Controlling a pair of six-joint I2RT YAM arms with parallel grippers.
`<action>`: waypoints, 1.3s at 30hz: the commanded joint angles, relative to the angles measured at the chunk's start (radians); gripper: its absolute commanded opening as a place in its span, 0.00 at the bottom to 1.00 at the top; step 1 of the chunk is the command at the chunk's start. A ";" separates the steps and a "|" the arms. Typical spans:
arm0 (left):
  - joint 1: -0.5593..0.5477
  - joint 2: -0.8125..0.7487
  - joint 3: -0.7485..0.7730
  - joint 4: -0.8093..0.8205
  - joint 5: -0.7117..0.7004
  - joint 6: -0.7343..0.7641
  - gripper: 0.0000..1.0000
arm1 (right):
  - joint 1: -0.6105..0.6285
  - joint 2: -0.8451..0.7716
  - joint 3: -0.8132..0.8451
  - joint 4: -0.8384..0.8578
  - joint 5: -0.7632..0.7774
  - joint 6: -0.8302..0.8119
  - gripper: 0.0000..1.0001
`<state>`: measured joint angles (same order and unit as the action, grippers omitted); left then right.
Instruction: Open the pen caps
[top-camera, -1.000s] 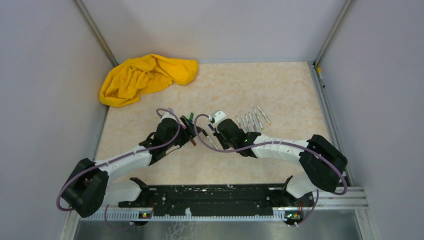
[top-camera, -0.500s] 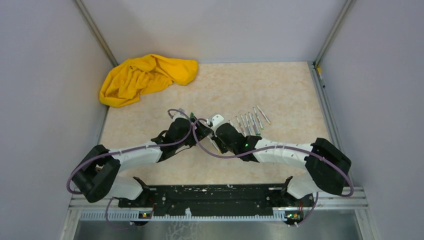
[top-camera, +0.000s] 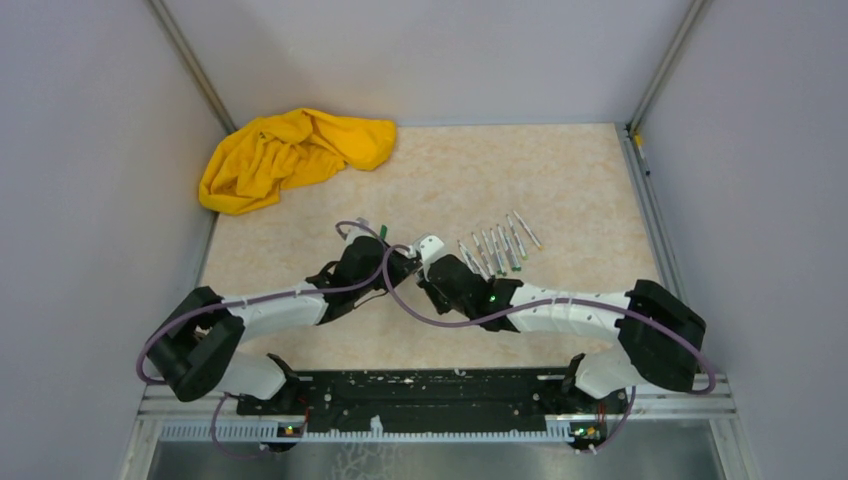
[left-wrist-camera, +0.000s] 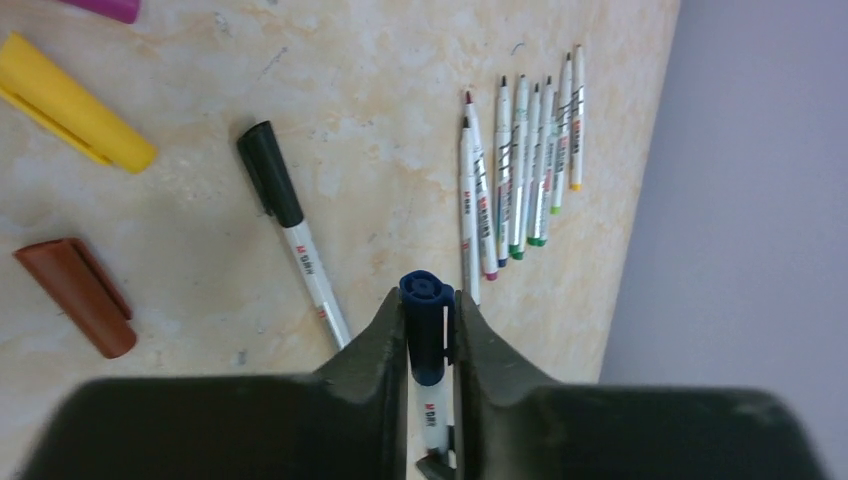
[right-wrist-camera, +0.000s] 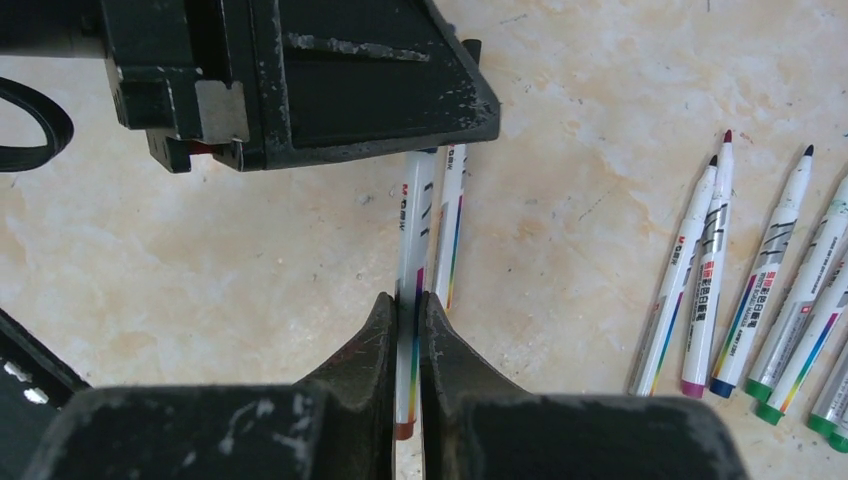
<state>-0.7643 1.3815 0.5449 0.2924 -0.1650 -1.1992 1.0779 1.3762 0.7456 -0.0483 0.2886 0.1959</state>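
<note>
My left gripper (left-wrist-camera: 428, 305) is shut on a dark blue pen cap (left-wrist-camera: 427, 330), whose white pen barrel (left-wrist-camera: 432, 415) runs back between the fingers. My right gripper (right-wrist-camera: 407, 305) is shut on that pen's barrel (right-wrist-camera: 412, 250), which reaches up under the left gripper's black body (right-wrist-camera: 300, 70). In the top view the two grippers (top-camera: 400, 262) (top-camera: 432, 268) meet nose to nose at mid-table. Another pen with a black cap (left-wrist-camera: 290, 235) lies on the table below them. Several uncapped pens (left-wrist-camera: 520, 170) (right-wrist-camera: 720, 270) lie in a row to the right. Loose caps lie left: yellow (left-wrist-camera: 75, 105), brown (left-wrist-camera: 75, 297), pink (left-wrist-camera: 105, 8).
A crumpled yellow cloth (top-camera: 290, 155) lies in the far left corner. Grey walls enclose the table on three sides, and the right wall (left-wrist-camera: 740, 200) is close to the pen row. A green cap (top-camera: 382, 230) lies just beyond the left gripper.
The left arm has moved right to meet the right gripper, and its jaws have closed on the dark blue cap. The right gripper has kept hold of the pen and shifted slightly nearer.
</note>
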 joint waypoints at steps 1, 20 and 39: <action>-0.007 -0.010 0.018 0.019 -0.031 -0.014 0.08 | 0.019 -0.029 -0.010 0.039 0.035 0.017 0.00; -0.042 -0.036 -0.018 0.105 0.023 0.015 0.00 | 0.021 0.053 0.044 0.080 0.049 -0.005 0.25; 0.040 -0.045 0.106 -0.117 -0.177 0.029 0.00 | 0.021 -0.092 -0.167 0.050 0.064 0.078 0.00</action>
<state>-0.8112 1.3426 0.5743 0.2783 -0.2024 -1.1965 1.0908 1.3647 0.6502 0.0845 0.3378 0.2466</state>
